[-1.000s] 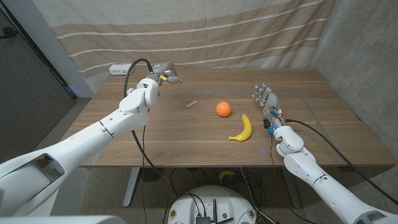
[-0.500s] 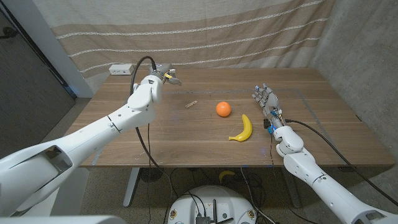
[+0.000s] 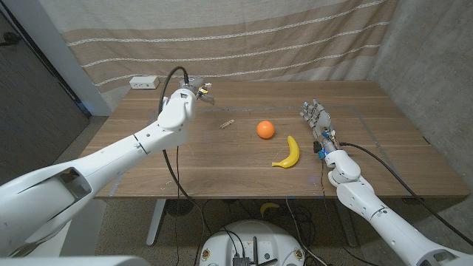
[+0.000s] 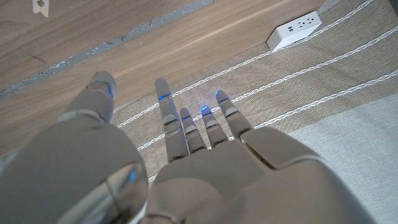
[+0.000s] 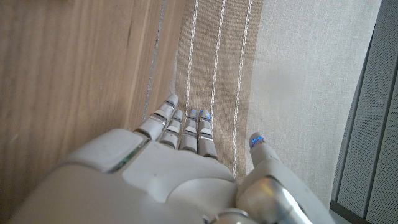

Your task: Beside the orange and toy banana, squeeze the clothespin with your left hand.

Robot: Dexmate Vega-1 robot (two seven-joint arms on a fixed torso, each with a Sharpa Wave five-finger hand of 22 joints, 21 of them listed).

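Note:
A small wooden clothespin [image 3: 227, 124] lies on the wooden table [image 3: 222, 159], left of the orange [image 3: 265, 129]. The yellow toy banana [image 3: 288, 153] lies just right of and nearer than the orange. My left hand [image 3: 201, 91] hovers over the table's far left part, beyond and left of the clothespin, apart from it. In the left wrist view the left hand [image 4: 180, 155] has its fingers spread and holds nothing. My right hand [image 3: 315, 118] stands at the right side, right of the banana, fingers extended and empty; the right wrist view shows the right hand [image 5: 180, 155] the same.
A white power strip [image 3: 143, 82] sits at the table's far left corner and shows as the power strip [image 4: 297, 28] in the left wrist view. A striped beige curtain [image 3: 244, 37] hangs behind the table. A dark panel stands to the left.
My left arm has moved, lowering the hand a little and turning it slightly. The right arm, clothespin, orange and banana have stayed put.

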